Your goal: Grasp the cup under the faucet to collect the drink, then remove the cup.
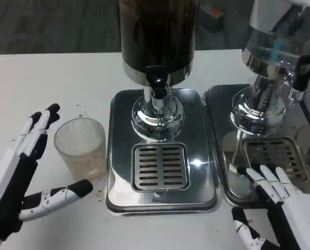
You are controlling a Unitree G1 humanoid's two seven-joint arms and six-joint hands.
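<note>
Now the open left hand (20,172) flanks the ribbed cup (81,148) (not touching) beside the dispenser tray (118,156); right hand (280,205) rests open

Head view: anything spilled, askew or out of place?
Small specks dot the table near the base of the cup; what they are I can't tell. The cup stands upright and empty beside the drip tray, not under the faucet. The left robot hand is open around it, not touching.

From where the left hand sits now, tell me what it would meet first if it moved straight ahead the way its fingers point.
Probably nothing: the left hand points up the picture, with bare white table ahead. The cup sits beside its fingers, apparently not in their line, though depth is unclear.
</note>
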